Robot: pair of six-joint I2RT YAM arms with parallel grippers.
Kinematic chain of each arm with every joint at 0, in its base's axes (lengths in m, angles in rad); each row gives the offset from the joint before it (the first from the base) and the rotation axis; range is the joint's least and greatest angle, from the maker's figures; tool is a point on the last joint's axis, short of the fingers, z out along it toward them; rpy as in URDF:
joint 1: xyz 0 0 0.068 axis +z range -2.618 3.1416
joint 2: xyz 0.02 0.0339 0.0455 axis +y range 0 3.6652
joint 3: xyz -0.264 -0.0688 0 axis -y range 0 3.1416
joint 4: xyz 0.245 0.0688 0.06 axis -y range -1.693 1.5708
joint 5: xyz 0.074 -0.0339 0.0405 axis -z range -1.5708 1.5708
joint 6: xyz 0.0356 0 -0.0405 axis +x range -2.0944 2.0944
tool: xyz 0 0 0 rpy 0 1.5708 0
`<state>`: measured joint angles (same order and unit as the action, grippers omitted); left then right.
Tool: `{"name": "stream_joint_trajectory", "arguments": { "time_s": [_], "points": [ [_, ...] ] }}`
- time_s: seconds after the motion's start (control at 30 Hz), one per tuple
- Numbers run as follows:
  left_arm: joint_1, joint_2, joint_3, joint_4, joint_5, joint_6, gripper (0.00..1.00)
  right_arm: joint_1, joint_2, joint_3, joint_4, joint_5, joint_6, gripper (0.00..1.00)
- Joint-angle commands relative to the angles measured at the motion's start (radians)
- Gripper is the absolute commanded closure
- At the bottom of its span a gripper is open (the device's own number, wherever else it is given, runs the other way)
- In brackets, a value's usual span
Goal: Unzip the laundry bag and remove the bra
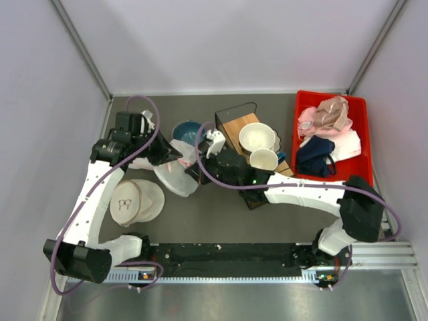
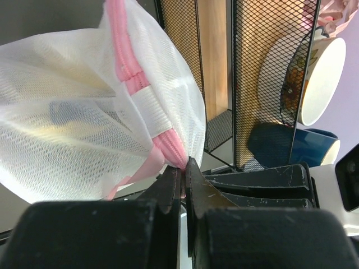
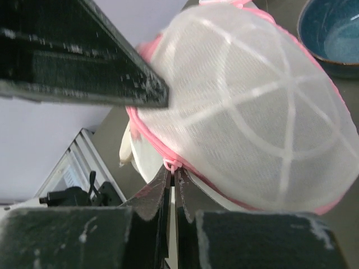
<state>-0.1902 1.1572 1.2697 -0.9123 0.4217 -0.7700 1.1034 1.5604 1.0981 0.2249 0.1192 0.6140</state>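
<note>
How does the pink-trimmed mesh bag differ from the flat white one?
The domed white mesh laundry bag with pink zipper trim is pinched by the left tool and right tool; the flatter round white bag lies free. The first is pink-edged; the second bears a dark mark. Both are white and rounded.

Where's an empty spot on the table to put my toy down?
Bare table lies in front, between the flat white bag and the right arm, and along the back wall behind the blue bowl. The middle is crowded: mesh bag, bowl, wire rack, cups.
</note>
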Motion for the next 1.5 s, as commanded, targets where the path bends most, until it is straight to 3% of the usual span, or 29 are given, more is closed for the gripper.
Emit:
{"name": "stream_joint_trajectory", "arguments": {
  "time_s": [0.0, 0.13, 0.37, 0.5, 0.57, 0.67, 0.73, 0.83, 1.17, 1.27, 1.3, 1.37, 1.43, 1.47],
  "points": [
    [0.011, 0.015, 0.045, 0.038, -0.004, 0.046, 1.00, 0.007, -0.094, -0.102, -0.007, -0.049, -0.002, 1.00],
    [0.021, 0.050, 0.023, 0.067, -0.009, 0.057, 1.00, 0.051, -0.137, -0.142, -0.093, -0.093, -0.062, 1.00],
    [0.024, 0.238, -0.058, 0.216, -0.054, 0.074, 1.00, 0.144, -0.092, -0.034, -0.199, -0.105, -0.139, 1.00],
    [0.021, 0.371, 0.011, 0.220, 0.078, 0.083, 1.00, 0.144, -0.040, 0.009, -0.191, -0.084, -0.103, 1.00],
    [0.020, 0.346, 0.017, 0.211, 0.084, 0.093, 0.74, 0.144, -0.019, 0.031, -0.196, -0.063, -0.092, 1.00],
    [0.021, 0.264, 0.025, 0.159, 0.060, 0.107, 0.26, 0.142, 0.000, 0.048, -0.205, -0.046, -0.088, 1.00],
    [0.021, 0.211, -0.004, 0.135, 0.060, 0.091, 0.18, 0.144, 0.009, 0.051, -0.202, -0.047, -0.086, 1.00],
    [0.021, 0.101, -0.062, 0.115, 0.043, 0.057, 0.16, 0.144, 0.016, 0.049, -0.185, -0.053, -0.085, 1.00],
    [0.021, -0.122, -0.289, 0.133, 0.101, -0.083, 0.21, 0.142, 0.018, 0.040, -0.180, -0.047, -0.073, 1.00],
    [0.020, -0.128, -0.332, 0.150, 0.123, -0.089, 0.29, 0.142, 0.021, 0.040, -0.179, -0.050, -0.071, 1.00],
    [0.018, -0.125, -0.343, 0.156, 0.138, -0.091, 0.33, 0.144, 0.024, 0.040, -0.179, -0.050, -0.069, 1.00],
    [0.014, -0.122, -0.354, 0.185, 0.161, -0.097, 0.59, 0.144, 0.030, 0.045, -0.185, -0.050, -0.066, 1.00],
    [0.014, -0.103, -0.346, 0.201, 0.178, -0.092, 0.97, 0.142, 0.033, 0.048, -0.193, -0.052, -0.065, 1.00],
    [0.014, -0.091, -0.333, 0.188, 0.172, -0.069, 1.00, 0.142, 0.032, 0.048, -0.196, -0.053, -0.068, 1.00]
  ]
}}
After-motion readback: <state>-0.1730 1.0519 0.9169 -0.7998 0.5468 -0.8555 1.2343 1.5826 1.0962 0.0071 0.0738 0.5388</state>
